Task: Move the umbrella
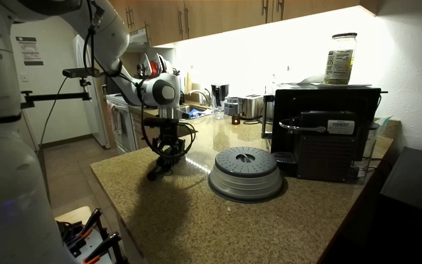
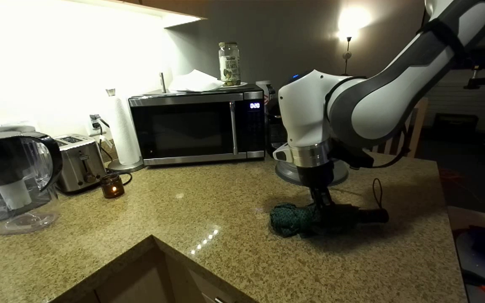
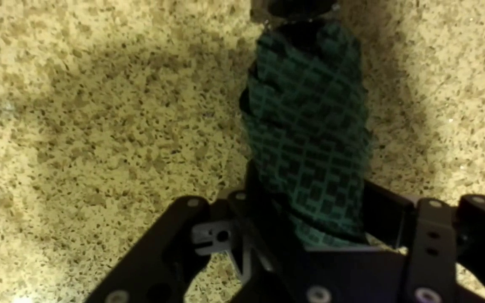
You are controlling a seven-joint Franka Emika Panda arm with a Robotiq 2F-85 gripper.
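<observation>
The umbrella (image 2: 291,219) is grasped by the tool (image 3: 313,189): in the wrist view, its green patterned cloth is clasped between the two fingers (image 3: 387,212). The umbrella is held roughly level, close to the surface (image 2: 209,202); whether the surface is touched cannot be told. In an exterior view, the handle (image 2: 373,216) is directed toward the right edge of the surface, with the loop (image 2: 380,198) standing upright above it, and the rolled cloth is turned away from that edge. In an exterior view, the umbrella is situated between the lid (image 1: 247,179) and the left corner of the surface, partly hidden by the tool. The lid is set with its slotted top uppermost, apart from the umbrella; in an exterior view, it is partly hidden by the arm (image 2: 377,111). Along the rear edge, the microwave (image 2: 192,130) is placed, with the jar (image 2: 230,65) carried on top. Progressively farther from the right edge, the roll (image 2: 123,130), the toaster (image 2: 82,164) and the pitcher (image 2: 13,168) are ranged, the candle (image 2: 112,186) being set just beside the toaster.
</observation>
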